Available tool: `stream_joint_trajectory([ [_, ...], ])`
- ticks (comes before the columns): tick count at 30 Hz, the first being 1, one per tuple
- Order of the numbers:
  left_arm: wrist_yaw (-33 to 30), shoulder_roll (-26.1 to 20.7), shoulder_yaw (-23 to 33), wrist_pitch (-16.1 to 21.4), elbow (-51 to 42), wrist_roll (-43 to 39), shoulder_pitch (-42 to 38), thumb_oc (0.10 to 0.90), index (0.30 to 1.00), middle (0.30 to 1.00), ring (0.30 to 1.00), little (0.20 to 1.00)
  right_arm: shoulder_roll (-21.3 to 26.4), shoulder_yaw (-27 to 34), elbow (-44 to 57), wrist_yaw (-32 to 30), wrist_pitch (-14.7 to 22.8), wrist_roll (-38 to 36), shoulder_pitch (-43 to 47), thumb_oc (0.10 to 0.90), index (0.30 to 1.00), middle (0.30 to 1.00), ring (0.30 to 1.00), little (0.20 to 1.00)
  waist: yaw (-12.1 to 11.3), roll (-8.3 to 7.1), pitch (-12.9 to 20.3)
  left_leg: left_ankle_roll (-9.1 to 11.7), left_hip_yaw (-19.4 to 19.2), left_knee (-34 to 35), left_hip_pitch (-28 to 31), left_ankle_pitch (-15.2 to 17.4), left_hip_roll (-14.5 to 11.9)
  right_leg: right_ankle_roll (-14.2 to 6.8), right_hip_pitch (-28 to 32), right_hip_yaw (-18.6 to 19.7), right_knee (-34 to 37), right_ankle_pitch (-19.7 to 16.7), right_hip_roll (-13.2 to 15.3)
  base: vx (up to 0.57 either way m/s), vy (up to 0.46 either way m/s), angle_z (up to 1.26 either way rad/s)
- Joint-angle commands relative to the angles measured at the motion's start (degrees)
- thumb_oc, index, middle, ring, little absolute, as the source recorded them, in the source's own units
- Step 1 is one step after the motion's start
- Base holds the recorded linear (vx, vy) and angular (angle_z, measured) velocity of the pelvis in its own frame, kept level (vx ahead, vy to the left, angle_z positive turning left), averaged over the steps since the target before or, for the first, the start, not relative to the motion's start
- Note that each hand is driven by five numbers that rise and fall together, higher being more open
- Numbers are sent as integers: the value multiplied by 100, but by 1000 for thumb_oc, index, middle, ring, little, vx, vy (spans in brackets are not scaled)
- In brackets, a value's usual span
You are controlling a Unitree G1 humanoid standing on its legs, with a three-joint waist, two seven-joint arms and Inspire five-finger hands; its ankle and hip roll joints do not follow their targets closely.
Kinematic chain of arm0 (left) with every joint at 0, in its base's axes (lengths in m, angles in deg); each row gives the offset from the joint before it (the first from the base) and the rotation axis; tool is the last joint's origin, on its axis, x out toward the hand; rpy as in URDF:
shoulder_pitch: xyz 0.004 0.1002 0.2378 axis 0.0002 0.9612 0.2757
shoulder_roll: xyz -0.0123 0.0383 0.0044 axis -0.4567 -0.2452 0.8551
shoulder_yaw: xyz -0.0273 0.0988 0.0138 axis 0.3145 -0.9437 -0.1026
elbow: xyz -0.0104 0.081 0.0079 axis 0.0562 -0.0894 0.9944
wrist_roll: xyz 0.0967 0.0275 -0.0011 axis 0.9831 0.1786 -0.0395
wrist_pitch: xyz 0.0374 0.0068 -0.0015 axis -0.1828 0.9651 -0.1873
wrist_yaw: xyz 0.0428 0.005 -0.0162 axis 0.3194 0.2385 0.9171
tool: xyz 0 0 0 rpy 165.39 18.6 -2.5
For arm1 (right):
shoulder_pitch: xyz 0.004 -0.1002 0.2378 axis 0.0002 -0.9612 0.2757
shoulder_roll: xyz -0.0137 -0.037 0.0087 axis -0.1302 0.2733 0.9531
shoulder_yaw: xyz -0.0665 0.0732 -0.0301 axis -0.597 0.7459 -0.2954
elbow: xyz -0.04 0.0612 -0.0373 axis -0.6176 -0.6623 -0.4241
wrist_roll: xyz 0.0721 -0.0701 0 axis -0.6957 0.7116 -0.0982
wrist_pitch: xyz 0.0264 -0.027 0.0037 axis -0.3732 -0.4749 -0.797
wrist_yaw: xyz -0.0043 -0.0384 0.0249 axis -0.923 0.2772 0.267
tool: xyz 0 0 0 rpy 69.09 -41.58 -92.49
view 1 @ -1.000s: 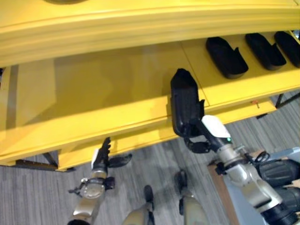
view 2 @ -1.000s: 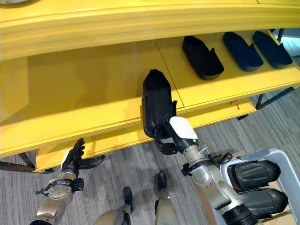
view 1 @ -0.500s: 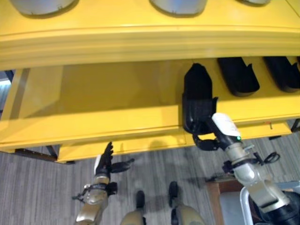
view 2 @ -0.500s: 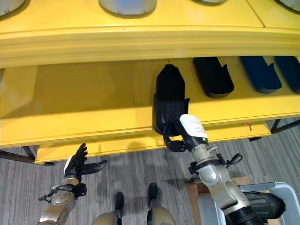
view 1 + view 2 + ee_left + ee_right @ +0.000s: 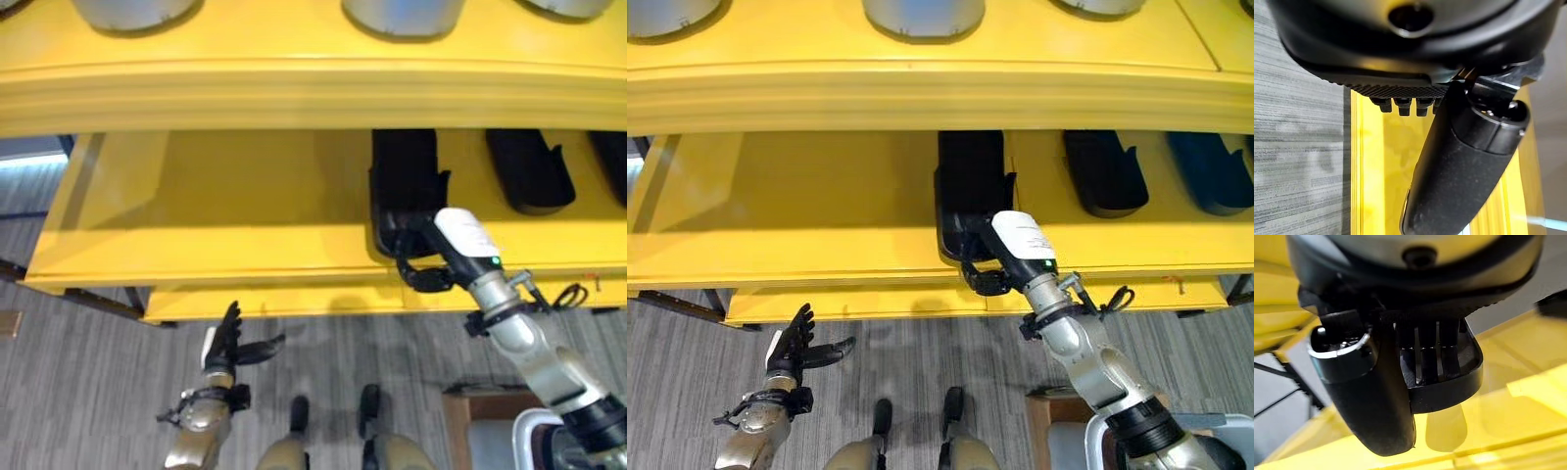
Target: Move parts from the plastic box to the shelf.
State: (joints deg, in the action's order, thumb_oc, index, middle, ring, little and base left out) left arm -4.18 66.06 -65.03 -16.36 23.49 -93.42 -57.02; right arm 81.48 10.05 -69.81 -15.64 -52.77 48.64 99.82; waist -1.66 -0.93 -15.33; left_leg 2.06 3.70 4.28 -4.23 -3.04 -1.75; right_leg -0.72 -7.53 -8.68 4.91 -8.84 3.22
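A long black part [image 5: 970, 186] is held just above the yellow shelf's middle board [image 5: 823, 211], its near end at the board's front edge. My right hand [image 5: 991, 266] is shut on that near end; in the right wrist view the fingers [image 5: 1430, 357] curl over the part's rim [image 5: 1454, 387] with the thumb [image 5: 1369, 396] beside it. Two more dark parts [image 5: 1104, 171] [image 5: 1212, 168] lie on the same board to the right. My left hand [image 5: 792, 348] hangs open low over the floor, below the shelf's front; its thumb [image 5: 1464, 166] is straight in the left wrist view.
An upper yellow board [image 5: 940, 93] overhangs the parts and carries grey round objects [image 5: 911, 15]. A lower yellow board [image 5: 872, 302] juts out under the middle one. A pale box rim [image 5: 1095, 436] and a brown stand [image 5: 1048, 411] show at the lower right.
The camera has shifted and looks at the shelf more squarely. The black part, still in my right hand, has gone deeper under the upper board. The left hand stays open and low.
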Motion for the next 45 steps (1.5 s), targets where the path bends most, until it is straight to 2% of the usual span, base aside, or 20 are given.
stream_joint_trajectory([
  [1,68,-306,-108,406,-400,-106,-58,900,1000,1000,1000,1000,511,-90,-35,-288,326,-309,1092,400,300,300,300,300,-202,8,459,8,-248,23,23,-16,-220,-291,-791,326,-1690,936,238,-101,-2,6],
  [7,42,-473,-95,471,-570,-196,-85,900,1000,1000,1000,1000,1072,-381,-419,-390,193,-521,2053,400,300,300,300,300,-305,21,189,-7,-241,-292,-485,9,-118,-277,-1257,340,-1986,950,312,-80,4,4],
  [10,49,-628,-74,509,-741,-229,-35,900,1000,1000,1000,1000,1439,-723,-677,-437,128,-708,2916,400,300,300,300,300,-385,26,-32,-38,-238,-708,-941,127,-2,-258,-1630,406,-2220,944,379,-85,19,2],
  [13,30,-673,-76,516,-803,-259,-38,900,1000,1000,1000,1000,1578,-927,-924,-494,74,-810,3365,400,300,300,300,300,-399,48,-116,-53,-260,-826,-1110,175,34,-259,-1798,434,-2327,941,410,-50,34,1],
  [16,-25,-686,-112,573,-921,-487,-91,900,1000,1000,1000,1000,1709,-1184,-1063,-475,92,-1323,3910,400,300,300,300,300,-424,54,-300,-64,-299,-1065,-1406,239,84,-262,-2121,485,-2525,922,421,-59,25,1],
  [18,-33,-722,-130,589,-949,-486,-129,900,1000,1000,1000,1000,1978,-1507,-1183,-462,81,-1304,4429,400,300,300,300,300,-432,45,-377,-48,-331,-1183,-1591,279,113,-265,-2317,511,-2639,930,441,-43,10,0],
  [21,-77,-718,-146,609,-946,-550,-194,900,1000,1000,1000,1000,2122,-1946,-1505,-511,18,-1365,5058,400,300,300,300,300,-412,52,-465,-44,-344,-1294,-1759,307,148,-272,-2520,548,-2797,956,458,-27,10,5],
  [24,-84,-713,-238,654,-972,-610,-314,900,1000,1000,1000,1000,2086,-2221,-1791,-583,6,-1514,5535,400,300,300,300,300,-387,65,-557,-56,-382,-1340,-1829,347,170,-263,-2651,599,-2878,964,452,2,11,3],
  [30,-195,-706,-252,693,-935,-612,-479,900,1000,1000,1000,1000,1854,-2287,-1999,-613,20,-1680,5612,400,300,300,300,300,-367,73,-640,-93,-377,-1313,-1785,387,190,-261,-2691,640,-2911,973,430,18,6,-3],
  [45,-298,-674,-196,775,-1070,-670,-562,900,1000,1000,1000,1000,1254,-2027,-2159,-600,-34,-1700,5105,400,300,300,300,300,-384,151,-649,-129,-401,-1235,-1643,431,245,-286,-2610,695,-2778,889,409,0,0,0],
])
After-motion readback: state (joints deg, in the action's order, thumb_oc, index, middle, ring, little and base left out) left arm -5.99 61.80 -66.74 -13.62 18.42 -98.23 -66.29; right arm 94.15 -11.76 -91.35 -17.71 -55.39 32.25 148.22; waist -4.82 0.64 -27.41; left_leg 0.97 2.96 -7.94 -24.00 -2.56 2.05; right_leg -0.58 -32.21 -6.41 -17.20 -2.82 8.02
